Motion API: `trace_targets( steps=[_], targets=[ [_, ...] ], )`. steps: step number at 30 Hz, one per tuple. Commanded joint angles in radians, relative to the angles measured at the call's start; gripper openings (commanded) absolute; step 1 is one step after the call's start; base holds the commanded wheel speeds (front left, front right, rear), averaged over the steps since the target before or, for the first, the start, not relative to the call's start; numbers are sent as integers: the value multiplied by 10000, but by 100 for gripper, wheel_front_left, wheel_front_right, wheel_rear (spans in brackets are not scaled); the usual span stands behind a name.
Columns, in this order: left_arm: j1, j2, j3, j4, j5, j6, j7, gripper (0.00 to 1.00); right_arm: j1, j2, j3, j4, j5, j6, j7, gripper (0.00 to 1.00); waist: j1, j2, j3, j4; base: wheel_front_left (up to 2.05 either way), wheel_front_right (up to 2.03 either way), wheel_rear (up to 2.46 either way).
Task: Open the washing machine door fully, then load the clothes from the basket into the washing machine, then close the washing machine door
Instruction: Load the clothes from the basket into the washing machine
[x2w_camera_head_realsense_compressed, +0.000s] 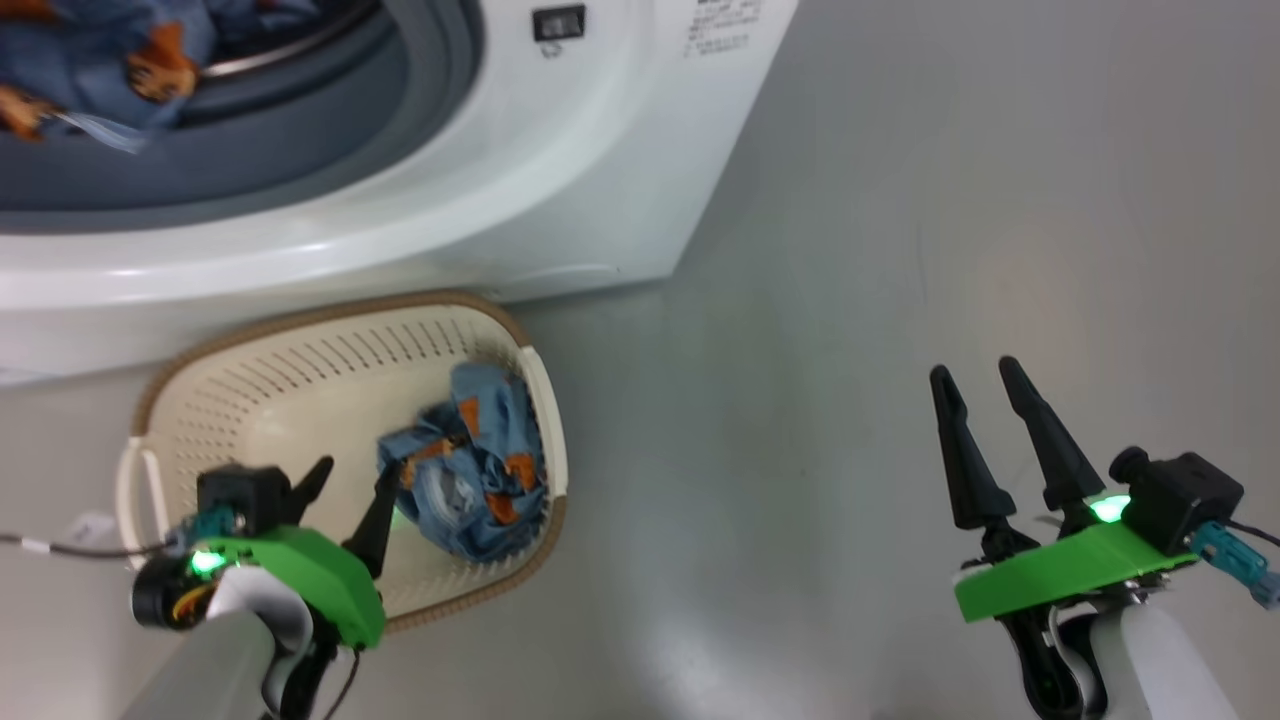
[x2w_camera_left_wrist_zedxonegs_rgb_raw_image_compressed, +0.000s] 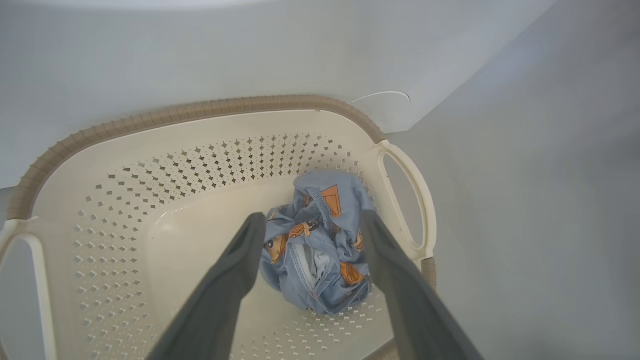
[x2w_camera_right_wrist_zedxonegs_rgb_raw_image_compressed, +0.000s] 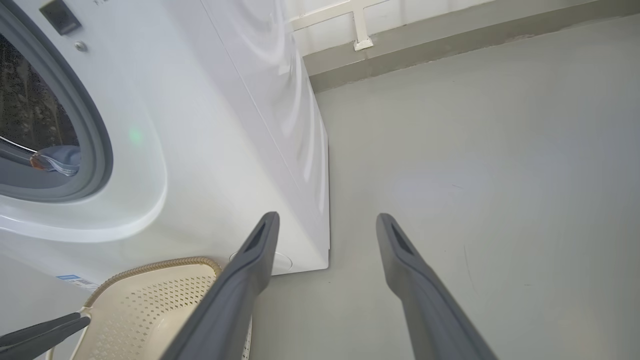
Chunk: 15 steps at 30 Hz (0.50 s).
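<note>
1. Head view: the washing machine (x2w_camera_head_realsense_compressed: 600, 150) filled the 11 o'clock corner with its mouth uncovered. And look, the first garment (x2w_camera_head_realsense_compressed: 100, 70), blue with orange figures, lay inside past the grey rubber ring (x2w_camera_head_realsense_compressed: 300, 130).
2. The cream basket (x2w_camera_head_realsense_compressed: 330, 315) sat at 7 o'clock, close against the machine's foot, with the second garment (x2w_camera_head_realsense_compressed: 470, 470) bunched at its 3 o'clock end. The left gripper (x2w_camera_head_realsense_compressed: 357, 468) hovered over the basket, fingers spread and empty, one tip just beside that bundle. The right gripper (x2w_camera_head_realsense_compressed: 974, 368) waited at 4 o'clock over bare floor (x2w_camera_head_realsense_compressed: 850, 250), jaws apart, holding nothing.
3. Left wrist view: the two dark fingers stood wide, framing the second garment (x2w_camera_left_wrist_zedxonegs_rgb_raw_image_compressed: 320, 250) at centre. Whether they touched the cloth, I could not tell. The basket handle (x2w_camera_left_wrist_zedxonegs_rgb_raw_image_compressed: 415, 200) curved past at 3 o'clock.
4. Right wrist view: open fingers pointed at floor beside the machine's corner. The ring and a scrap of blue cloth sat at 9 o'clock, the basket rim at 7 o'clock.
5. Progress, as I judged it: the washing machine door looked already opened and half the load was in. One pick, one drop into the drum, then closing the door remained.
</note>
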<state>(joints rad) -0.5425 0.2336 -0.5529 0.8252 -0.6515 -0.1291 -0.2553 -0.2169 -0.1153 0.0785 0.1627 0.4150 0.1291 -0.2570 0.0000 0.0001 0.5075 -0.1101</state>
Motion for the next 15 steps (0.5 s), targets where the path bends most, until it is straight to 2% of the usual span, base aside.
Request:
trace_targets(
  steps=[1,15],
  targets=[
    [-228,367,132,-2,-119,-15,-65,100,-57,54,233,-249,-98,16,-48,100,0,-1,770,-417,0,0,0],
    [-2316,1261,-3370,762,-2653,-15,-65,100,-873,372,736,-571,-305,16,-48,100,0,-1,2460,-960,0,0,0]
  ],
)
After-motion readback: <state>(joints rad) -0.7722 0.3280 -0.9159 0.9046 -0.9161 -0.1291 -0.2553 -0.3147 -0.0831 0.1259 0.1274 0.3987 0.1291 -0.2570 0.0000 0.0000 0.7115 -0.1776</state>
